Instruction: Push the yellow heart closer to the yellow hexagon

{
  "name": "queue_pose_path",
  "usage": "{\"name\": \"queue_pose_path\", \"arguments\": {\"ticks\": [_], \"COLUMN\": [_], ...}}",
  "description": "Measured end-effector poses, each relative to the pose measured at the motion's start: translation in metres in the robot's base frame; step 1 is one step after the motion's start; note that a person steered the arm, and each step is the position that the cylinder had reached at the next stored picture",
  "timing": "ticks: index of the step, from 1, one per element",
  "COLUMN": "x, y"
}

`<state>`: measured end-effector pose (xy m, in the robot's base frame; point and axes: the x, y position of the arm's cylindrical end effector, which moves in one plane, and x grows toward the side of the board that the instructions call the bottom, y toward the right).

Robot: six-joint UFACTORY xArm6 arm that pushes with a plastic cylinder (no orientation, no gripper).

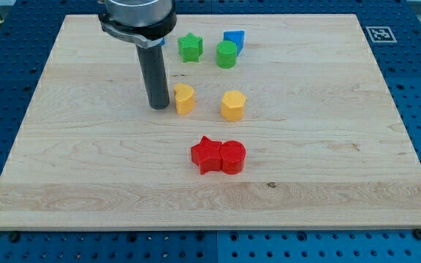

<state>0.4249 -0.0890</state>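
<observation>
The yellow heart [185,98] sits on the wooden board [86,168] a little above the middle. The yellow hexagon [233,105] sits to its right, with a gap of about one block width between them. My tip [159,107] rests on the board just left of the yellow heart, very close to it or touching its left side.
A green star [191,47], a green cylinder [226,54] and a blue block [234,39] sit near the view's top. A red star [207,155] and a red cylinder [232,156] touch each other below the yellow blocks. A marker tag [379,33] is at the top right corner.
</observation>
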Motion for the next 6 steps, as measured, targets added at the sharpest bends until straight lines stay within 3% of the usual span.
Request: {"name": "queue_pose_path", "arguments": {"ticks": [6], "x": [-0.005], "y": [0.058]}}
